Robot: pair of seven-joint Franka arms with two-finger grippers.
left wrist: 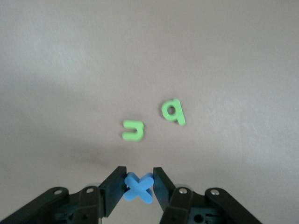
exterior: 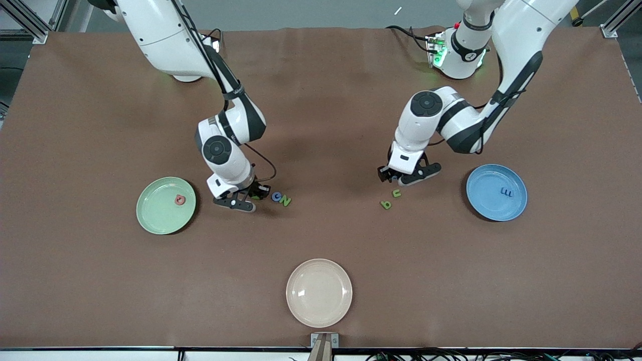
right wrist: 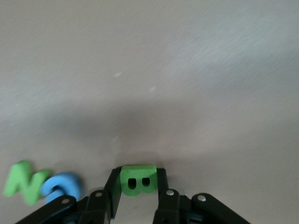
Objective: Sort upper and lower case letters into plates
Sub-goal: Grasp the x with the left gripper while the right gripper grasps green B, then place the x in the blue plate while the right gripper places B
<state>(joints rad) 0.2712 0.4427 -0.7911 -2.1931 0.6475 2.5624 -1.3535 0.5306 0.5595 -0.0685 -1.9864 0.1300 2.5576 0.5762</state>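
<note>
My left gripper (exterior: pixel 396 179) is shut on a blue x (left wrist: pixel 138 187), low over the table beside a green u (exterior: pixel 396 193) and a green b (exterior: pixel 385 204); both also show in the left wrist view, the u (left wrist: pixel 133 130) and the b (left wrist: pixel 173 111). My right gripper (exterior: pixel 257 194) is shut on a green B (right wrist: pixel 138 179), next to a blue G (exterior: pixel 276 196) and a green N (exterior: pixel 285 201). The pale green plate (exterior: pixel 155 213) holds a red letter (exterior: pixel 179 200). The blue plate (exterior: pixel 484 198) holds a blue m (exterior: pixel 506 192).
A cream-white plate (exterior: pixel 319 292) lies near the table's front edge, nearer to the front camera than all the letters. The table top is a brown mat. Cables and a lit box stand by the left arm's base (exterior: pixel 439 52).
</note>
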